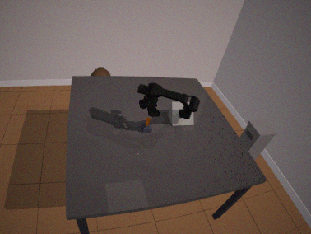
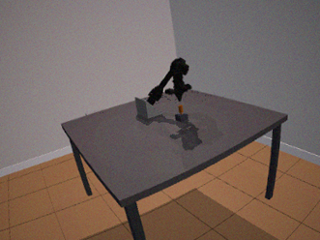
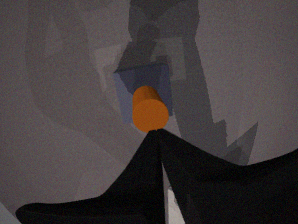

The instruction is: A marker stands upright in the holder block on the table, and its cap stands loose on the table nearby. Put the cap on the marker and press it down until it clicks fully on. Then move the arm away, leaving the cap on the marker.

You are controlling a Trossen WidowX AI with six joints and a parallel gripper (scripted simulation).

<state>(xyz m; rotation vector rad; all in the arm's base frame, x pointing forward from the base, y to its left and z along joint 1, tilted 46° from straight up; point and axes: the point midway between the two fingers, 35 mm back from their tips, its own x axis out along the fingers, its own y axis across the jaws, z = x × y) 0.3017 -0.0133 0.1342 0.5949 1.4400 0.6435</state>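
The orange cap [image 1: 148,121] [image 2: 181,109] [image 3: 150,115] stands upright over the dark blue holder block [image 1: 146,128] [image 2: 181,116] [image 3: 163,80], in line with the marker's place. The marker's body is hidden under the cap, and how deep the cap sits on it cannot be told. My gripper [image 1: 154,114] [image 2: 181,99] [image 3: 156,136] is shut and empty, its fingertips together. It is above the cap in the top and exterior views. In the wrist view the tips show right beside the near edge of the cap's top.
The arm's pale base plate [image 1: 183,123] with an upright panel [image 2: 142,108] stands beside the block on the grey table [image 1: 99,161] [image 2: 119,153]. A lighter square patch [image 1: 127,195] lies near the table's edge. The arm's shadow falls across the block.
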